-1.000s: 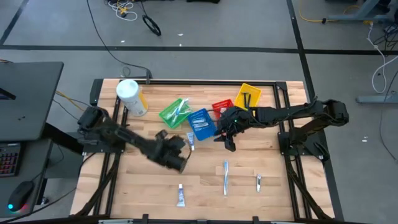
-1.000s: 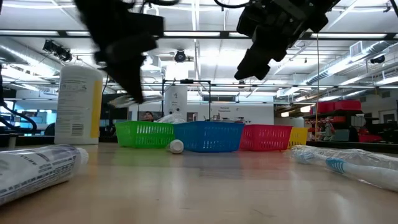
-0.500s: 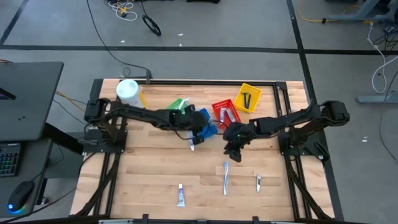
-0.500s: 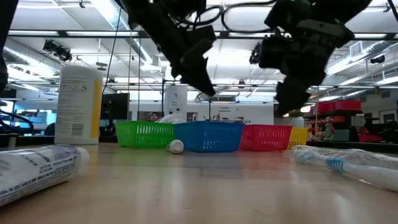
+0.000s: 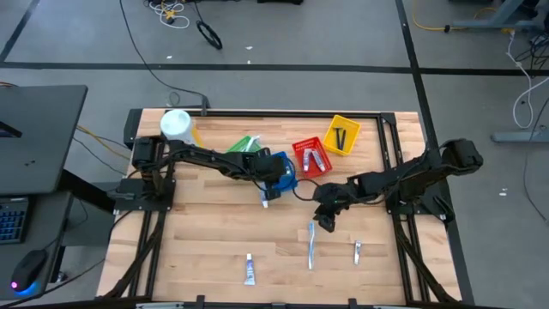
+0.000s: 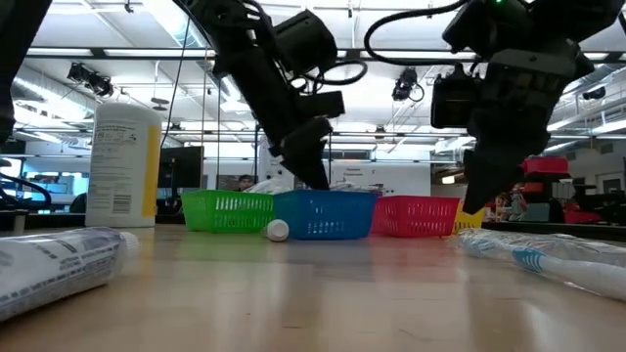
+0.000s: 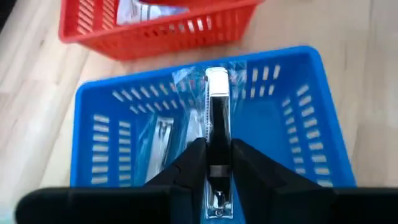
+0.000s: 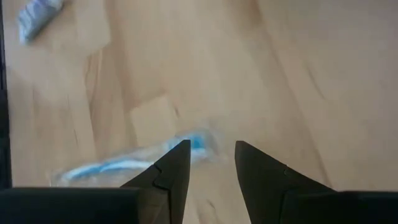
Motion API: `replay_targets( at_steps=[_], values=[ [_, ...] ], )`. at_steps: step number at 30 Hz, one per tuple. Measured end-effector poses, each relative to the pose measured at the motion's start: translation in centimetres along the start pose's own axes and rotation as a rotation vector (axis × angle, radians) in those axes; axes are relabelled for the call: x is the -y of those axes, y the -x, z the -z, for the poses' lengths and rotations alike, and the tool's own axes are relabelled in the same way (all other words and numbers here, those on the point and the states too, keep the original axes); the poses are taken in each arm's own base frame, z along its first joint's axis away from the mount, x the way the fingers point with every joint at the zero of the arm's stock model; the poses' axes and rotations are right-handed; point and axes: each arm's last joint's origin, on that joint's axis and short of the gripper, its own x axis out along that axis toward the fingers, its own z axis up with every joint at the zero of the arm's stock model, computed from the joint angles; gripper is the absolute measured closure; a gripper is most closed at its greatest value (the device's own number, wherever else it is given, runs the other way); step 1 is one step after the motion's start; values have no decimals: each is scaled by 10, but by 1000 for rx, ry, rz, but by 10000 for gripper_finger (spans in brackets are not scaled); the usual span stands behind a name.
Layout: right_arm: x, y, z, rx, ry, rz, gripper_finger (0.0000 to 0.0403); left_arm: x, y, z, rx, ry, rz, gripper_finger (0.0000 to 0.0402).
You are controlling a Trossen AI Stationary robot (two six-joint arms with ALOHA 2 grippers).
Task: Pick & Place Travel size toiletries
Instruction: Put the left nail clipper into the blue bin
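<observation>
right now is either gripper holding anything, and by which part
The left gripper holds a wrapped dark item by its near end, over the blue basket. The right gripper is open and empty above a toothbrush.

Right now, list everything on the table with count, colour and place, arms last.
Plastic mesh baskets: four in a row at the table's far side, green, blue, red, yellow.
Big cylindrical canister: one, white, far left corner.
Wrapped toothbrush: one, white-blue, near centre.
Small tubes: two, white, one at the near edge, one beside the blue basket.
Small silvery item: one, near right.
Slim wrapped item: one, dark and white, held over the blue basket.
Left pincer: closed on the slim item.
Right pincer: open above the toothbrush.
</observation>
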Motion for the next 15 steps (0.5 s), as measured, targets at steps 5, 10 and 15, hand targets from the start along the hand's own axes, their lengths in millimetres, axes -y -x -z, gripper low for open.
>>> replay_targets(
  at_steps=[5,10,15],
  values=[
    [-7,-1,0,23,25,-32,267,0,-7,8,-66,-10,2,313],
    [-9,-1,-1,40,32,-44,267,0,-10,14,-115,-13,-7,310],
    [-9,-1,-1,52,33,-35,267,1,-10,14,-116,-16,12,295]
  ],
)
